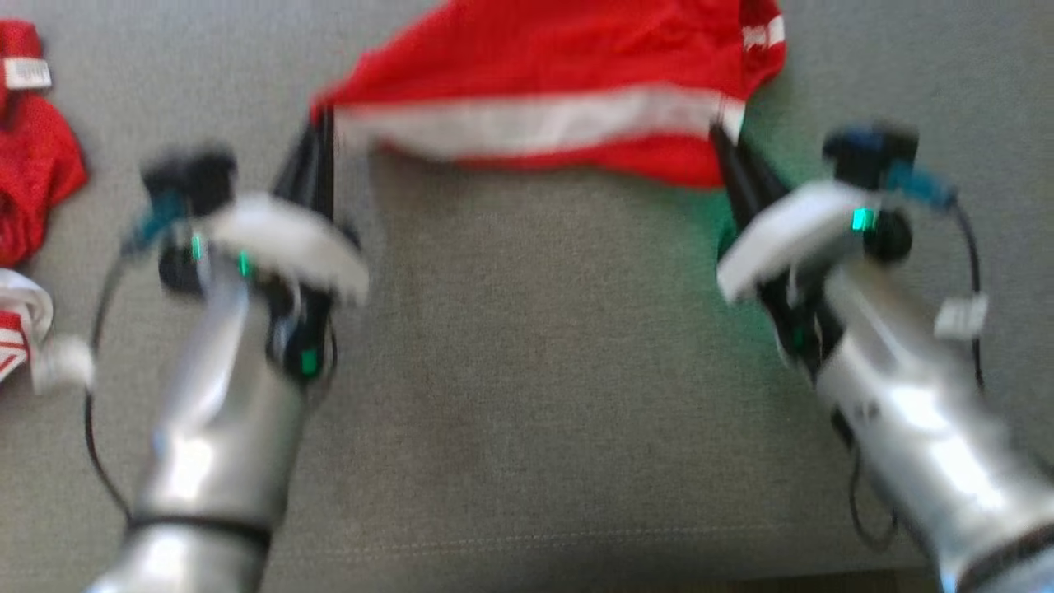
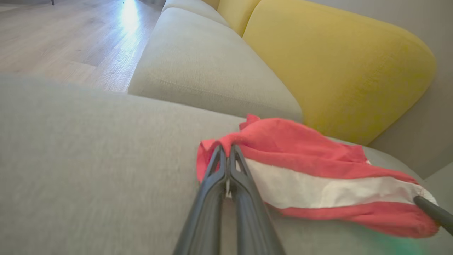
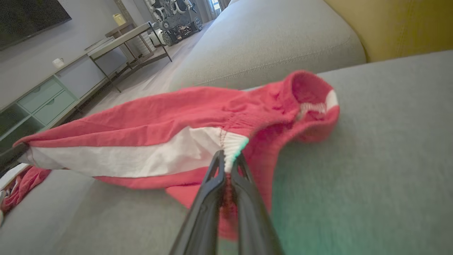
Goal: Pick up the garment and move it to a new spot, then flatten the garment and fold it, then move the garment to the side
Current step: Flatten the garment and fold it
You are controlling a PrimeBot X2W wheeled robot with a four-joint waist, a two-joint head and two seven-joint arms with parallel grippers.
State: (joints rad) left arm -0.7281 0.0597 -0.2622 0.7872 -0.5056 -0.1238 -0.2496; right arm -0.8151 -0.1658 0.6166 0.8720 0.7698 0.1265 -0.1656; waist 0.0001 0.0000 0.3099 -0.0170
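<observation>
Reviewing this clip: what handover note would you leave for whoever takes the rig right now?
Left gripper: shut on the red garment, at its left end.
Right gripper: shut on its right end.
Garment: stretched between them over the grey sofa seat; other red clothes lie at far left.
Done: garment gripped at both ends.
To do: lay flat, fold, move aside.

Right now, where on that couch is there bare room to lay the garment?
The widest bare grey cushion lies between the left gripper and right gripper, on this side of the red garment both pinch. Crowded: the left edge, with other red clothes.
</observation>
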